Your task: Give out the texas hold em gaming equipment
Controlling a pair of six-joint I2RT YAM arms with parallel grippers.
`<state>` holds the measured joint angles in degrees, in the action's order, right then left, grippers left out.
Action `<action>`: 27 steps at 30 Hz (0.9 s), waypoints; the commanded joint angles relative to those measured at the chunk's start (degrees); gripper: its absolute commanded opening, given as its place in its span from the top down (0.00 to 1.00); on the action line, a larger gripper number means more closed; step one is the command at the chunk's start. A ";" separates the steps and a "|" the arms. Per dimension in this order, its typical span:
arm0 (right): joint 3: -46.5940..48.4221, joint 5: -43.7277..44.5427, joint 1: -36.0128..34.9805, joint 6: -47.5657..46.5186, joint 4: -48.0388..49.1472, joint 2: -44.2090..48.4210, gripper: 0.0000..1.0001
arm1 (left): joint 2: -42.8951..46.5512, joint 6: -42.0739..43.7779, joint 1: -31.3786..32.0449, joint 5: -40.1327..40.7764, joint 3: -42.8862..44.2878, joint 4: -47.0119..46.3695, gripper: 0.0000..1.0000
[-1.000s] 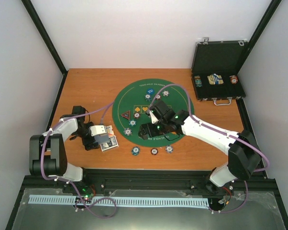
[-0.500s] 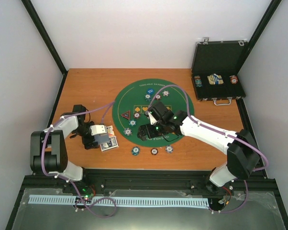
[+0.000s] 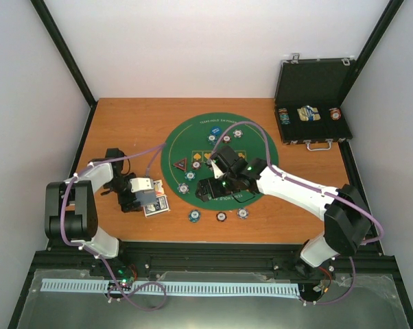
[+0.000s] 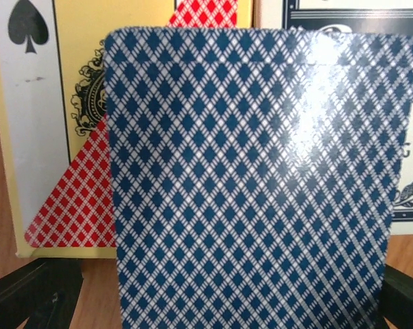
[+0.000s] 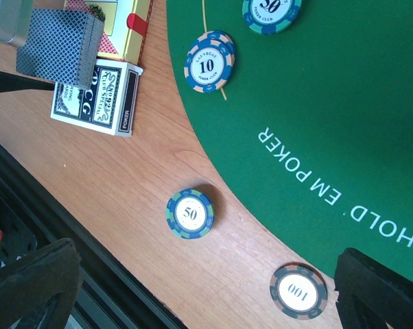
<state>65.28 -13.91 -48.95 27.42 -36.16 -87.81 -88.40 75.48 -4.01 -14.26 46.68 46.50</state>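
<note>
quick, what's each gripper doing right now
left gripper: jaws wide, around the blue-backed card deck but not gripping it.
right gripper: open, holding nothing.

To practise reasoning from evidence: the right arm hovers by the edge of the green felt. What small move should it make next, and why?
Probably lower the right fingers toward the blue 50 chip. They stand open and empty. That chip lies alone on the wooden table, just off the green felt mat, so it looks easy to straddle.
</note>
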 commanded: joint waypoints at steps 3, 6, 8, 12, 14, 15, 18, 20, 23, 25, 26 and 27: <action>1.46 0.80 -0.72 0.11 0.56 -0.53 0.00 | -1.20 -0.16 0.33 0.02 1.67 0.67 0.03; 1.28 0.74 -0.71 0.11 0.65 -0.39 0.00 | -0.10 -0.64 0.32 0.21 1.19 -0.01 0.07; 0.96 0.88 -0.71 0.17 0.81 -0.19 0.00 | 0.69 -0.78 0.32 0.66 0.96 -0.26 0.08; 0.39 0.90 -0.71 0.31 1.33 0.18 0.00 | 2.10 -0.62 0.36 1.78 0.17 -0.64 0.11; 0.23 0.89 -0.76 0.35 1.51 0.27 0.00 | 2.59 -0.67 0.36 1.95 -0.31 -0.83 0.12; 0.18 0.81 -0.78 0.34 1.52 0.27 0.00 | 2.82 -0.75 0.40 1.79 -0.54 -0.99 0.12; 0.17 0.88 -0.80 0.35 1.53 0.36 0.00 | 3.53 -0.85 0.45 1.31 -1.39 -1.29 0.13; 0.13 0.88 -0.80 0.34 1.47 0.36 0.01 | 3.85 -0.61 0.58 1.10 -2.05 -1.71 0.14; -0.01 0.99 -0.79 0.44 1.51 0.46 0.01 | 3.91 -0.15 0.82 0.59 -2.96 -2.39 0.09; -0.14 1.09 -0.80 0.60 1.50 0.44 0.01 | 3.87 0.44 0.91 0.19 -3.42 -2.71 0.06; -0.29 1.14 -0.80 0.69 1.52 0.50 0.01 | 3.67 0.55 0.98 0.00 -3.51 -2.84 0.06; -0.34 1.16 -0.80 0.77 1.53 0.49 0.01 | 3.45 0.63 1.08 -0.11 -3.52 -3.10 0.07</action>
<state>65.32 -13.67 -48.97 27.49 -35.73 -87.85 -85.32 74.85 -3.44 -12.36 43.59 44.62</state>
